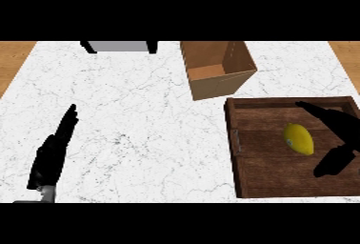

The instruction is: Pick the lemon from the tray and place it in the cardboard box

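lemon (298, 138) lies in wooden tray (243, 157), right of tabletop (134, 128). right hand (337, 138) spread open beside it, holding nothing. cardboard box (218, 71) behind tray. left hand (53, 152) closed, idle.

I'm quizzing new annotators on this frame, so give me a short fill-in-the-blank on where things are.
1. The lemon lies in the wooden ____.
2. The box stands beyond the tray, and the lemon is not yet ____ it.
3. The right hand is spread open beside the ____.
4. The left hand holds ____.

Missing words: tray; in; lemon; nothing
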